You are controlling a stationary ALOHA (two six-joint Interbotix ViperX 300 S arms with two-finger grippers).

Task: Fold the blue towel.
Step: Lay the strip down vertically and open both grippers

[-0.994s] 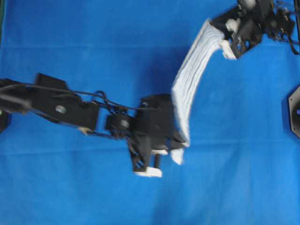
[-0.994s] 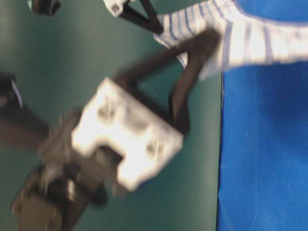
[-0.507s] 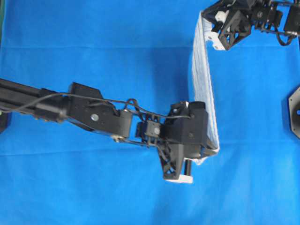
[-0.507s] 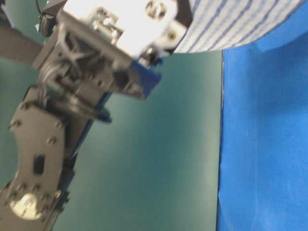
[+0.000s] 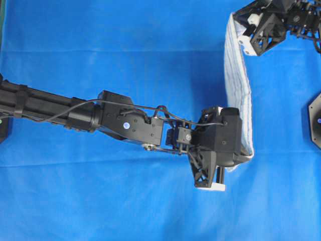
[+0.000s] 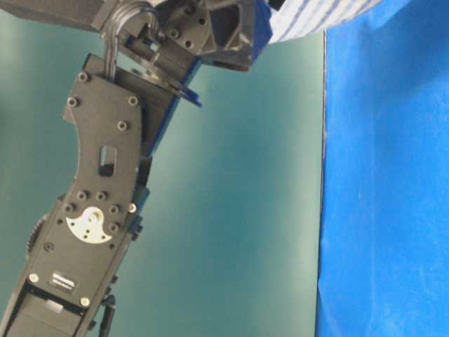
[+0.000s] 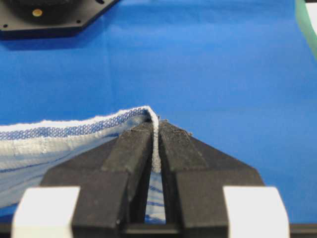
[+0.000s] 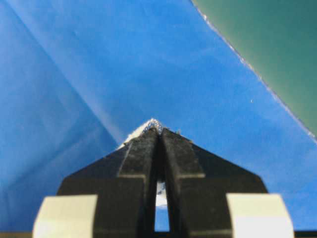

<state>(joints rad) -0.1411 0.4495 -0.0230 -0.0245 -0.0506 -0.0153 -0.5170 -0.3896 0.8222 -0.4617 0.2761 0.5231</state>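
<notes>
The blue towel [image 5: 235,95] hangs taut at the frame's right, above the table covering [image 5: 100,45]. The left gripper [image 7: 156,144] and right gripper [image 8: 159,136] each pinch a corner, probably to carry it flat for folding.

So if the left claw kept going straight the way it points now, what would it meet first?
Probably nothing but blue table covering. The left claw, shut on the blue towel, points over it, and the black hexagonal base sits off to one side; depth is unclear.
</notes>
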